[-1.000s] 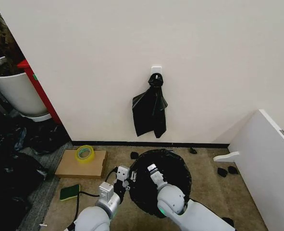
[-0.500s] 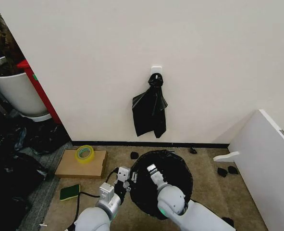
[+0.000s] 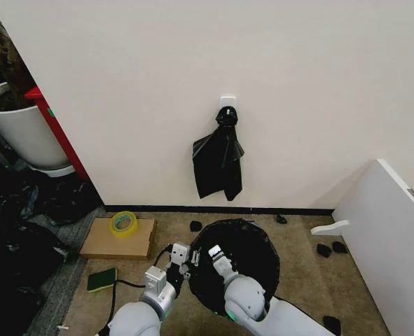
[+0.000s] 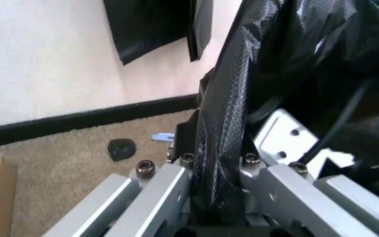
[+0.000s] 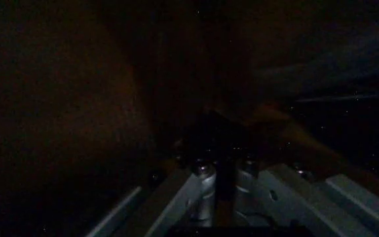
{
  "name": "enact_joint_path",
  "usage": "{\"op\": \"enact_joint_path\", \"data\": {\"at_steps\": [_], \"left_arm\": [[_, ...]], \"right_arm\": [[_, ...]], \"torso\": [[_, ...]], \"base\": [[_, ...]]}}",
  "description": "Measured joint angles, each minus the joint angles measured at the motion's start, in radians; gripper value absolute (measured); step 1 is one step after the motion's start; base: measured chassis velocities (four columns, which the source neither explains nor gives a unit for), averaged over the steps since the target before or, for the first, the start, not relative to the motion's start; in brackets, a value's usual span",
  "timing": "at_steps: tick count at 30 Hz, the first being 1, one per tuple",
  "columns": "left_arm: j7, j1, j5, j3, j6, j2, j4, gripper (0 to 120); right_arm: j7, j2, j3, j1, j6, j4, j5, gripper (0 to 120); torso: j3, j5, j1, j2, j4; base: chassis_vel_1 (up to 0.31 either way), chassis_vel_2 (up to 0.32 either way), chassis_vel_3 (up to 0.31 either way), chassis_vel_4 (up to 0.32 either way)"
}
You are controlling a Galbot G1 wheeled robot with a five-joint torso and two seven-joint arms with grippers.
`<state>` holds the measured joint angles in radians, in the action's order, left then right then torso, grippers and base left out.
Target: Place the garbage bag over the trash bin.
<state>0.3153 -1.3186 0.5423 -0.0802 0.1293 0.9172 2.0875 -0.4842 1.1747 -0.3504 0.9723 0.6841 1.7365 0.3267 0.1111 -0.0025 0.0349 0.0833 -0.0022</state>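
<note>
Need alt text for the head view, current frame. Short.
Both grippers work at the black garbage bag draped over a round bin on the carpet: the left gripper at its left rim, the right gripper reaching into the opening. A knotted bunch of black bags hangs on the white wall behind.

Both arms low — left gripper (image 3: 186, 260) clamped.

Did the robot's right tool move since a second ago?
Yes. In the head view the right tool has slid toward the robot's left across the bag-covered bin, closer to the left tool. The cardboard stayed put.
</note>
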Motion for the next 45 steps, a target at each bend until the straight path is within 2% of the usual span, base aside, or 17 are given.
{"op": "enact_joint_path", "data": {"at_steps": [5,7,8,10,14,16,18,19,20,21,24,25,28,29,31,38,45], "left_arm": [[0.025,0.034,0.059,0.024,0.028,0.023,-0.038,1],[0.051,0.072,0.128,0.038,0.054,0.034,-0.057,1],[0.051,0.072,0.128,0.038,0.054,0.034,-0.057,1],[0.082,0.106,0.217,0.058,0.090,0.041,-0.072,1],[0.127,0.145,0.316,0.078,0.129,0.052,-0.097,1],[0.174,0.158,0.420,0.113,0.174,0.072,-0.110,1],[0.186,0.159,0.439,0.120,0.183,0.077,-0.111,1],[0.213,0.166,0.479,0.130,0.202,0.091,-0.120,1],[0.225,0.171,0.494,0.131,0.209,0.098,-0.124,1],[0.225,0.171,0.494,0.131,0.209,0.098,-0.124,1],[0.273,0.188,0.547,0.127,0.244,0.128,-0.141,1],[0.273,0.188,0.547,0.127,0.244,0.128,-0.141,1],[0.309,0.194,0.577,0.125,0.269,0.140,-0.149,1],[0.309,0.194,0.577,0.125,0.269,0.140,-0.149,1],[0.329,0.204,0.586,0.119,0.286,0.142,-0.153,1],[0.343,0.245,0.628,0.106,0.304,0.161,-0.187,1],[0.344,0.294,0.702,0.095,0.329,0.173,-0.225,4]], "right_arm": [[0.010,-0.019,0.015,0.034,-0.035,0.119,0.013,0],[0.027,-0.040,0.024,0.057,-0.076,0.210,0.007,0],[0.027,-0.040,0.024,0.057,-0.076,0.210,0.007,0],[0.054,-0.072,0.058,0.082,-0.075,0.305,0.025,0],[0.095,-0.116,0.137,0.139,-0.094,0.406,0.072,11],[0.114,-0.141,0.237,0.204,-0.143,0.507,0.183,22],[0.121,-0.143,0.268,0.222,-0.160,0.529,0.205,25],[0.146,-0.145,0.339,0.269,-0.203,0.558,0.226,32],[0.172,-0.146,0.392,0.306,-0.232,0.571,0.227,35],[0.172,-0.146,0.392,0.306,-0.232,0.571,0.227,35],[0.240,-0.131,0.609,0.456,-0.338,0.604,0.222,52],[0.240,-0.131,0.609,0.456,-0.338,0.604,0.222,52],[0.269,-0.099,0.731,0.544,-0.404,0.614,0.208,67],[0.269,-0.099,0.731,0.544,-0.404,0.614,0.208,67],[0.278,-0.076,0.786,0.587,-0.432,0.615,0.197,75],[0.286,-0.037,0.818,0.636,-0.450,0.615,0.178,98],[0.282,-0.023,0.797,0.633,-0.444,0.615,0.164,100]], "torso": [[0.000,-0.0001,0.000,0.000,0.0000],[0.000,0.0000,0.000,0.000,-0.0001],[0.000,0.0000,0.000,0.000,-0.0001],[0.000,-0.0001,0.000,0.000,0.0000],[0.000,0.0000,0.000,0.000,-0.0002],[0.000,0.0000,0.000,0.000,-0.0004],[0.000,0.0001,0.000,0.000,0.0001],[0.000,0.0001,0.000,0.000,0.0004],[0.000,0.0001,0.000,0.000,0.0003],[0.000,0.0001,0.000,0.000,0.0003],[0.000,0.0002,0.000,0.000,-0.0005],[0.000,0.0002,0.000,0.000,-0.0005],[0.000,0.0001,0.000,0.000,-0.0001],[0.000,0.0001,0.000,0.000,-0.0001],[0.000,0.0004,0.000,0.000,-0.0001],[0.000,0.0001,0.000,0.000,0.0000],[0.000,-0.0001,0.000,0.000,-0.0001]], "base": [[0.000,0.000,0.000,0.000],[0.000,0.000,0.000,0.000],[0.000,0.000,0.000,0.000],[0.000,0.000,0.000,0.000],[0.000,0.000,0.000,0.000],[0.000,0.000,0.000,0.000],[0.000,0.000,0.000,0.000],[0.000,0.000,0.000,0.000],[0.000,0.000,0.000,0.000],[0.000,0.000,0.000,0.000],[0.000,0.000,0.000,0.000],[0.000,0.000,0.000,0.000],[0.000,0.000,0.000,0.000],[0.000,0.000,0.000,0.000],[0.000,0.000,0.000,0.000],[0.000,0.000,0.000,0.000],[0.000,0.000,0.000,0.000]]}}
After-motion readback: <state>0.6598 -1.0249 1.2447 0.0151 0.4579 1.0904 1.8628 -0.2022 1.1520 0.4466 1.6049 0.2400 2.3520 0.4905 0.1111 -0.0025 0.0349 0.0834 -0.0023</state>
